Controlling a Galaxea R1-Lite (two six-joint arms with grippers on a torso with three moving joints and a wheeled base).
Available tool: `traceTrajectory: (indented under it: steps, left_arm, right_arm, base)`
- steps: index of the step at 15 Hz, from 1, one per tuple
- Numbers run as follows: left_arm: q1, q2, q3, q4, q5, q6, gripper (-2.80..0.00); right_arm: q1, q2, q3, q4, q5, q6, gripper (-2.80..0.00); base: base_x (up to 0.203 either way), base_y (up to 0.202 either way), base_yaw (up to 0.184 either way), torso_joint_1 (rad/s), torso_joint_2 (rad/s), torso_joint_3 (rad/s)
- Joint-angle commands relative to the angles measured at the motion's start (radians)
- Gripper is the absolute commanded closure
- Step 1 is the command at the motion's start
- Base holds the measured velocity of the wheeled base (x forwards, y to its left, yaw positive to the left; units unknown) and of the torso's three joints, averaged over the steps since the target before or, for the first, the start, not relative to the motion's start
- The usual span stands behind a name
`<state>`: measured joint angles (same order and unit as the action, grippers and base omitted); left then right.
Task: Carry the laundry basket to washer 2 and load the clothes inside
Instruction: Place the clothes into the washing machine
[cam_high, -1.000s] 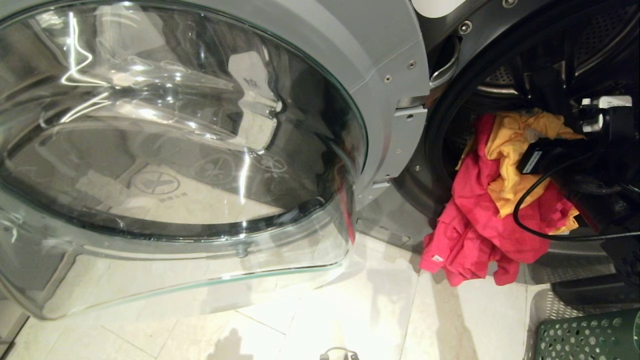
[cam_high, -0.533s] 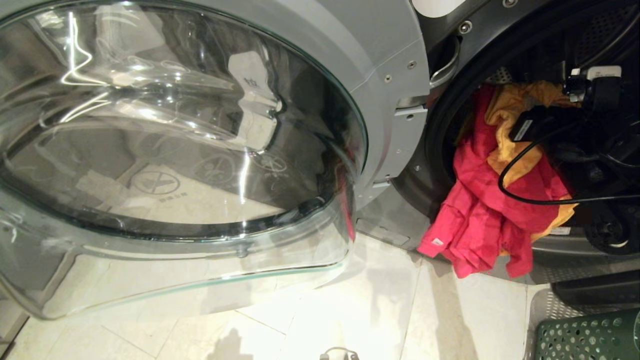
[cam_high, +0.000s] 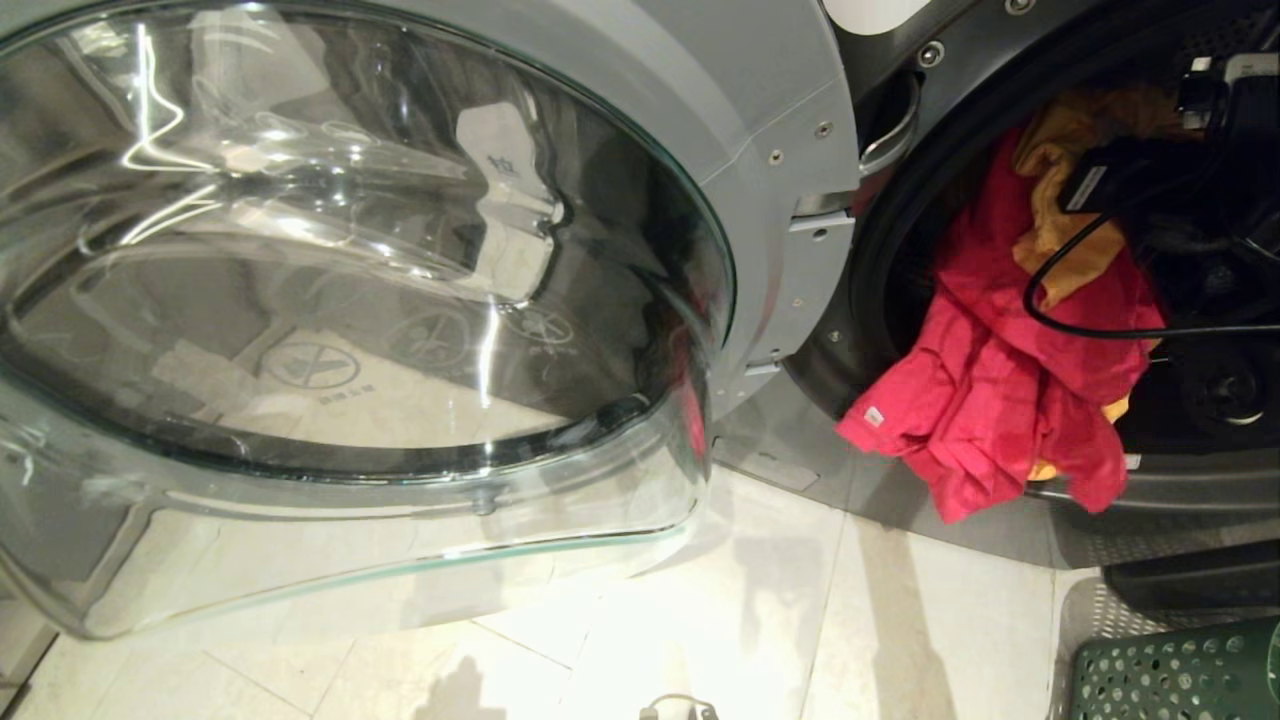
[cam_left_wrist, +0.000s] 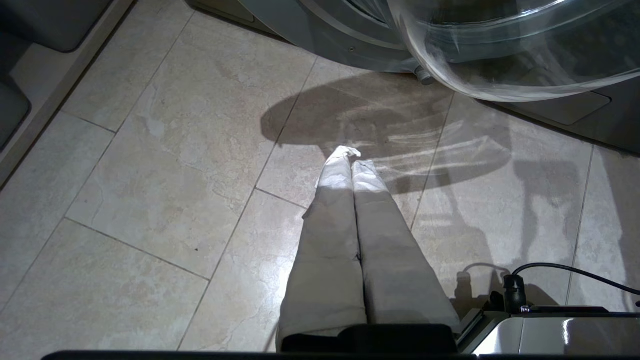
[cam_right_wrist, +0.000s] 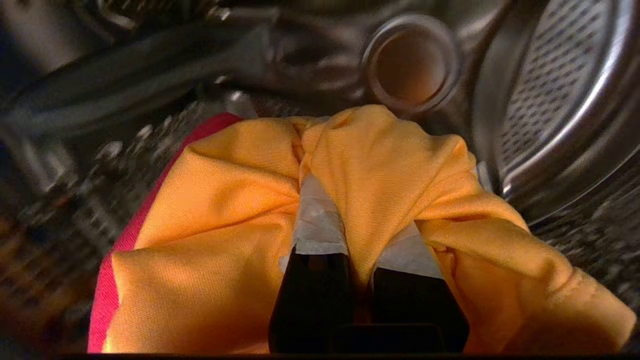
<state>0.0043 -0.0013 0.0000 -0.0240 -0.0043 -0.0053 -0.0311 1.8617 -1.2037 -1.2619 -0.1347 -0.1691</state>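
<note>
Head view, washer (cam_high: 800, 200): door (cam_high: 350, 300) swung wide, drum mouth at upper right.
Head view, clothes: pink garment (cam_high: 1000, 400) draped over the drum lip, tail hanging outside; yellow garment (cam_high: 1060, 200) above it, inside the mouth.
Head view, right arm (cam_high: 1200, 200): reaching into the drum, cable looped over the pink cloth.
Head view, basket (cam_high: 1170, 680): on the floor at lower right, only a corner visible.
Left wrist view, left gripper (cam_left_wrist: 351, 165): pressed together, empty, pointing at bare tile (cam_left_wrist: 150, 175) beside the door; parked.
Right wrist view, right gripper (cam_right_wrist: 357, 220): clamped on a fold of yellow garment, inside the drum (cam_right_wrist: 550, 85); pink edge at one side.
Doing it well: carry the bundle deep toward the drum back before letting go; lift the hanging pink tail over the lip so nothing stays draped on the seal.
Hidden: jeans in no view; basket contents cut off; washer label out of frame; fingertips buried in cloth; drum floor blurred.
</note>
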Motion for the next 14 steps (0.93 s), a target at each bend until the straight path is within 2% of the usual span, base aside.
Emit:
traceTrajectory:
  steps: [1,4,7,11,14]
  left_arm:
    - [0.0,0.001,0.011,-0.001,0.0,-0.001,0.0]
    - [0.0,0.001,0.011,-0.001,0.0,0.001,0.0]
    - [0.0,0.001,0.011,-0.001,0.0,0.002,0.0]
    - [0.0,0.001,0.011,-0.001,0.0,0.002,0.0]
    - [0.0,0.001,0.011,-0.001,0.0,0.001,0.0]
  right_arm:
    - [-0.014,-0.006,-0.035,0.004,0.0,-0.001,0.0]
    - [-0.021,-0.006,-0.099,0.044,0.0,-0.007,0.0]
    - [-0.02,0.021,-0.087,0.039,-0.004,-0.006,0.0]
    - [-0.03,0.1,-0.11,0.039,-0.003,-0.05,0.0]
    - [-0.038,0.192,-0.147,0.039,-0.004,-0.055,0.0]
  base:
    - [0.0,0.0,0.0,0.0,0.0,0.0]
    - [0.0,0.0,0.0,0.0,0.0,0.0]
    - [0.0,0.0,0.0,0.0,0.0,0.0]
    - [0.0,0.0,0.0,0.0,0.0,0.0]
    - [0.0,0.0,0.0,0.0,0.0,0.0]
